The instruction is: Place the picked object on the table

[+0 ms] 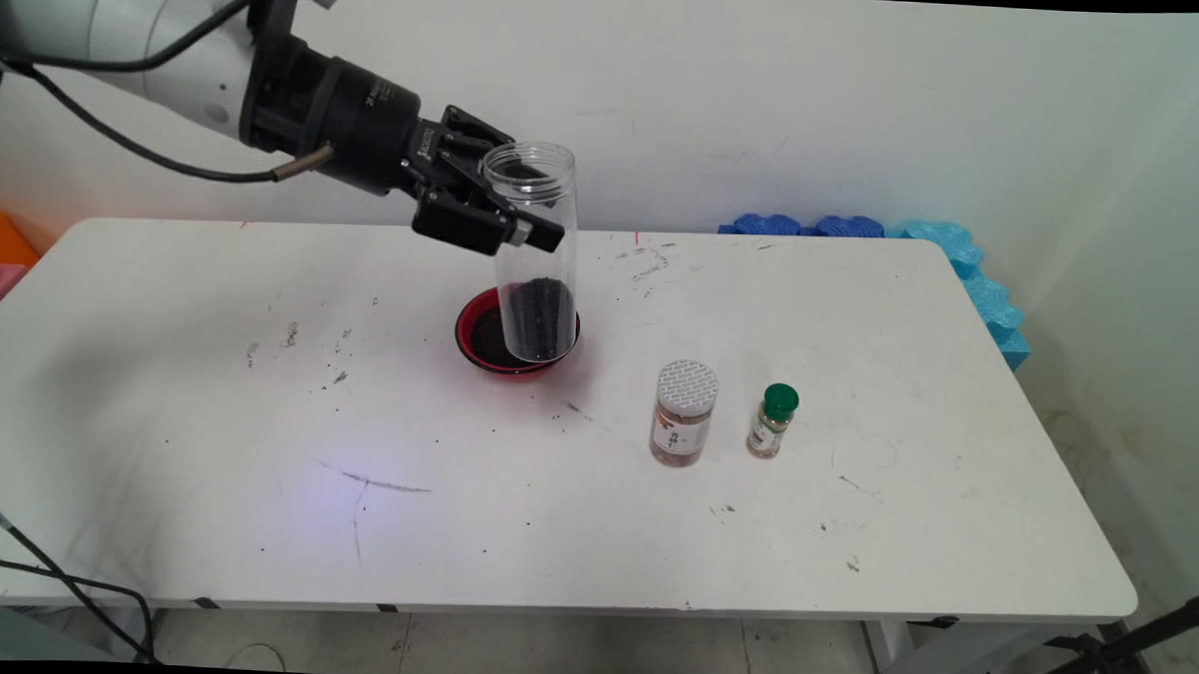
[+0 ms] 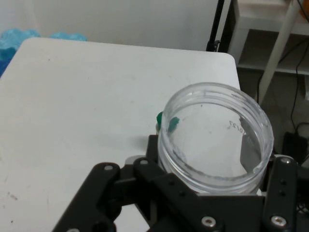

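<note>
Main view shows the gripper with fingers clenched on a clear open jar, dark grains at its bottom, held above a red bowl on the desk. Tilting could spill grains; a slip could drop the jar.

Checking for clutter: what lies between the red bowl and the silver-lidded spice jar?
Main view: only bare white table with a few dark specks lies between the red bowl and the silver-lidded spice jar.

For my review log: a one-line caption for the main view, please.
Gripper holds an open clear jar of dark grains above a red bowl.
</note>
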Robot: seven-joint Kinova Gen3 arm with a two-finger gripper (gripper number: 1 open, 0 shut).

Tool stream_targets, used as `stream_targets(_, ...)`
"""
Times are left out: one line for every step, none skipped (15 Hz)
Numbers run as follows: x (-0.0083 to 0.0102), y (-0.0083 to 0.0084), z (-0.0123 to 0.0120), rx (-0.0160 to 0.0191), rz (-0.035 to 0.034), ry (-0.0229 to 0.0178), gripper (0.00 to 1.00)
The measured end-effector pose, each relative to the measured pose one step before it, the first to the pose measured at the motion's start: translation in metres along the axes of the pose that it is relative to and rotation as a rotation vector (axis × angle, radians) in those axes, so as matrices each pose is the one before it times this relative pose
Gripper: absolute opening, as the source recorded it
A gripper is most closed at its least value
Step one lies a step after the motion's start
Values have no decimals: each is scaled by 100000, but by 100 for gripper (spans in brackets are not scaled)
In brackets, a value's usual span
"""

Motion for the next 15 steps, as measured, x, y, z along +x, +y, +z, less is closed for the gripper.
stream_targets(41,215,-21,-139,861,-205,0)
stream_targets(47,180,-3,-206,-223,-42,0)
stream_targets(-5,156,12,-213,-327,-73,0)
stream_targets(-86,129,62,-93,-382,-182,0)
stream_targets(-125,93,77,-3,-298,-220,0)
stream_targets(-182,99,79,74,-418,-159,0)
stream_targets(-277,82,126,155,-479,-210,0)
stream_targets(-353,42,133,263,-428,-210,0)
stream_targets(-522,40,222,292,-418,-279,0)
stream_targets(-528,63,216,302,-337,-288,0)
stream_targets(-604,68,228,392,-316,-230,0)
stream_targets(-546,39,233,404,-307,-108,0)
stream_targets(-635,61,296,474,-322,-88,0)
stream_targets(-639,42,328,518,-366,-38,0)
stream_targets(-559,56,280,465,-390,93,0)
